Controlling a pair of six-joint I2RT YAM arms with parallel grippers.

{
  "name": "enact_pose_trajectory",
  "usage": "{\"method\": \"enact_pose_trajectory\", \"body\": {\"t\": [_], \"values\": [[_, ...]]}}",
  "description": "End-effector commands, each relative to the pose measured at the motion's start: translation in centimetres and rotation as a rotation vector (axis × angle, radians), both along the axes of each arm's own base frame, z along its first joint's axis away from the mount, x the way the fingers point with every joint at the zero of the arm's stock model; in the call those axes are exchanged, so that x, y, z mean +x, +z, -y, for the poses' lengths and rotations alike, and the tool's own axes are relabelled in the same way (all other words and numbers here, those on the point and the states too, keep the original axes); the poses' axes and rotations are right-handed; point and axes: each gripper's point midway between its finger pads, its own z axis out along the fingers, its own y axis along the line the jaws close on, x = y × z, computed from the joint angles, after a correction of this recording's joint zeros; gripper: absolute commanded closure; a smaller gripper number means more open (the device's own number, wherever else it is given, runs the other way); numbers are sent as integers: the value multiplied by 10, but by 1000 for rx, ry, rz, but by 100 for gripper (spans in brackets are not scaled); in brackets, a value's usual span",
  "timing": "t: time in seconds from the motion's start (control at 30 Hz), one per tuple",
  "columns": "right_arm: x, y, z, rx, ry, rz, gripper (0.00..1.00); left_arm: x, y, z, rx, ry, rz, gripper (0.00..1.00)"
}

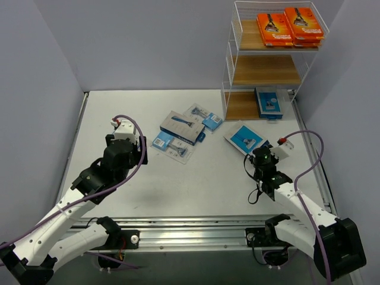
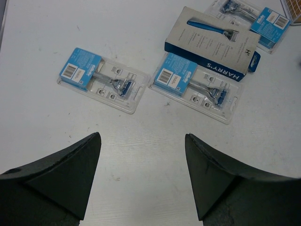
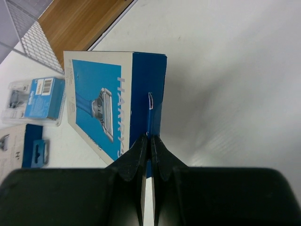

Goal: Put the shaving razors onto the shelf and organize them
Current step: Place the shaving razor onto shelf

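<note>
The shelf (image 1: 267,71) stands at the far right, with several orange razor boxes (image 1: 291,27) on its top tier and a blue pack (image 1: 269,103) on the bottom tier. On the table lie a grey box (image 1: 182,127) and blister packs (image 1: 172,145) beside it. My left gripper (image 2: 142,135) hangs open over bare table, short of two blister packs (image 2: 101,80) (image 2: 197,87) and the grey box (image 2: 211,42). My right gripper (image 3: 150,137) is shut on the thin blue edge flap of a blue razor box (image 3: 113,94) (image 1: 246,138), which sits in front of the shelf.
A further blister pack (image 1: 205,119) lies behind the grey box, close to the shelf's left foot. In the right wrist view a blister pack (image 3: 35,99) and the shelf's bottom board (image 3: 80,23) lie beyond the held box. Walls close in the table on the left, right and back.
</note>
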Motion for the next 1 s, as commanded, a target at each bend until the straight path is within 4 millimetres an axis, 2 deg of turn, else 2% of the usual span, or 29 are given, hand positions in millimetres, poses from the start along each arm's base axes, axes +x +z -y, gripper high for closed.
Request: {"method": "enact_pose_trajectory", "body": {"t": [0.0,0.03,0.07,0.13,0.2,0.23,0.4,0.47,0.63,0.73,0.77,0.97], "values": [[28,33,6,-57,38,66,100,1,10,4,-39,-12,20,19],[34,28,13,-67,35,42,100,1,8,5,-39,-16,16,19],[41,35,14,-84,53,45,100,1,9,5,-38,-18,16,19],[52,30,14,-90,82,14,100,1,7,6,-35,-20,12,19],[64,39,14,-101,102,24,100,2,6,7,-34,-24,8,19],[68,35,13,-100,115,9,100,2,6,7,-33,-24,6,19],[90,40,22,-87,121,18,100,3,3,8,-27,-25,-3,19],[96,34,23,-79,129,3,100,3,2,9,-26,-28,-6,19],[109,25,42,-17,89,-18,100,3,-1,10,-19,-28,-12,19],[115,18,43,20,102,-26,100,4,-1,10,-18,-26,-13,19],[117,17,54,31,82,-20,100,4,-2,10,-15,-25,-15,19],[124,0,64,76,80,-45,100,5,-4,10,-7,-23,-21,19]]}}
